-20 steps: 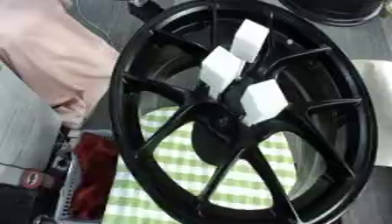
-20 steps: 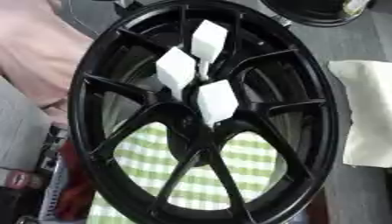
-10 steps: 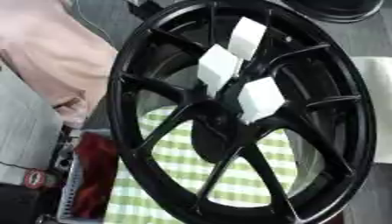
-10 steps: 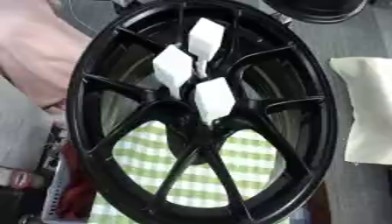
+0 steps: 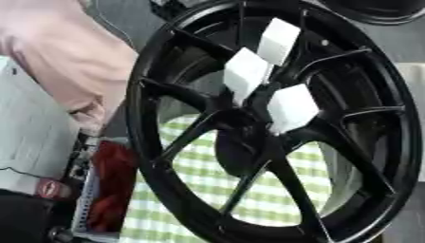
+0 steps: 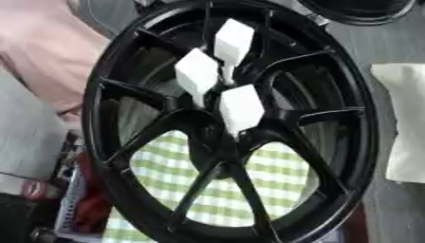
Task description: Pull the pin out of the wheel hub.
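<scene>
At the far left a person's sleeve (image 5: 62, 57) in pale pink is seen, with its lower end close to the wheel's left rim; whether contact is made cannot be told. Below it, a red object (image 5: 112, 190) lies in a perforated pale tray (image 5: 83, 209) at the lower left.

The middle of both views is filled by the black wheel hub (image 5: 274, 123), lying flat, its face turned toward the camera and its spokes radiating from the centre. Three white pins (image 6: 220, 83) – blocky white heads on thin stems – are set around the centre; their long axes converge on the hub's middle, heads pointing outward and up. Through the spokes a green-and-white checked cloth (image 5: 274, 190) is visible.

At the right edge a white cloth (image 6: 404, 123) lies on the grey table (image 6: 398, 42), and part of another black rim (image 6: 357, 9) shows at the top.

No robot hand is seen in either view – its state cannot be told.
</scene>
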Controlling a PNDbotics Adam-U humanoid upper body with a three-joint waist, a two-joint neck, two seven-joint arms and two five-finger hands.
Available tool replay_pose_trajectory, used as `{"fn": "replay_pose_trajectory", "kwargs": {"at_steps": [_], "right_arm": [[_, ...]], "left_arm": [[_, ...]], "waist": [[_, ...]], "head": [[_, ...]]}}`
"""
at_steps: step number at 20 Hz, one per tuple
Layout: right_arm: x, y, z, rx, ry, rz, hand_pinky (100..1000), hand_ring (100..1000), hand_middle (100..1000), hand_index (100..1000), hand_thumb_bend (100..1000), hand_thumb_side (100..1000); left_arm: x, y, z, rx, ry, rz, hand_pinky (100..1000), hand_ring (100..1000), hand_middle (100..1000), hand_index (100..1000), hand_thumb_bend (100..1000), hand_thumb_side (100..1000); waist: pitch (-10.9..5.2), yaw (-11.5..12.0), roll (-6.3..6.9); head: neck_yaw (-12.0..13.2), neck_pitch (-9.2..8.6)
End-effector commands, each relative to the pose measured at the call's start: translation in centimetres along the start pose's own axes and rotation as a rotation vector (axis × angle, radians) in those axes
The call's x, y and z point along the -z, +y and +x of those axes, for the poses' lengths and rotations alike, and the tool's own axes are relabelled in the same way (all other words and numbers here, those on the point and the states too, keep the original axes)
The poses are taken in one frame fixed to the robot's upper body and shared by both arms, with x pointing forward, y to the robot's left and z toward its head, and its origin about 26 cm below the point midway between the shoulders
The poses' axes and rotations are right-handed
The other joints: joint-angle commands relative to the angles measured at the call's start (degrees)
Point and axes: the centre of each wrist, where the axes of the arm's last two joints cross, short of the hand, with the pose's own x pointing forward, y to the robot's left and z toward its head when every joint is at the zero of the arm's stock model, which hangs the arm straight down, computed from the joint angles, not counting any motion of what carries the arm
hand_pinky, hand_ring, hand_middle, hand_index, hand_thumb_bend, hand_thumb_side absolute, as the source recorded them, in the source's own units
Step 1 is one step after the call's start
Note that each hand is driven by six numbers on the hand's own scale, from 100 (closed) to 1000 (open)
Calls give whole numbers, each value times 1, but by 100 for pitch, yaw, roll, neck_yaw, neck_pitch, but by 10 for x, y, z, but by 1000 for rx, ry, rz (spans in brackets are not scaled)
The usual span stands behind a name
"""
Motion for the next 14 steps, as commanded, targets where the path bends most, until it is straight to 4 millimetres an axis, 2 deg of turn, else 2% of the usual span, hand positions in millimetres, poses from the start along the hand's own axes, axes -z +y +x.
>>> {"fn": "replay_pose_trajectory", "kwargs": {"at_steps": [1, 2, 4, 5, 12, 14], "right_arm": [[2, -4, 9, -76, -66, -45, 872, 859, 791, 851, 603, 202], [2, -1, 10, -87, -87, -43, 885, 872, 826, 870, 580, 232], [2, 3, 11, -103, -123, -49, 891, 880, 843, 883, 436, 377], [2, 3, 12, -107, -135, -55, 891, 879, 846, 884, 419, 392], [4, 3, 24, -80, -177, -108, 883, 860, 821, 869, 490, 319], [6, 3, 36, -42, -234, -145, 882, 838, 773, 832, 460, 294]], "left_arm": [[5, 0, 7, 0, -32, -10, 907, 615, 618, 786, 100, 782], [5, 0, 7, 0, -32, -10, 907, 615, 618, 786, 100, 782], [5, 0, 7, -1, -32, -9, 907, 615, 617, 785, 100, 783], [5, 0, 7, -1, -32, -9, 907, 614, 617, 785, 100, 782], [5, 0, 7, -1, -33, -12, 907, 615, 617, 785, 100, 783], [5, 0, 7, -2, -33, -13, 907, 615, 617, 785, 100, 782]], "waist": [[-68, 5, 16], [-66, 9, 19], [-62, 10, 24], [-60, 11, 24], [-57, 26, 3], [-60, 36, 0]], "head": [[-49, -78], [-63, -81], [-89, -92], [-98, -100], [-151, -131], [-147, -137]]}}
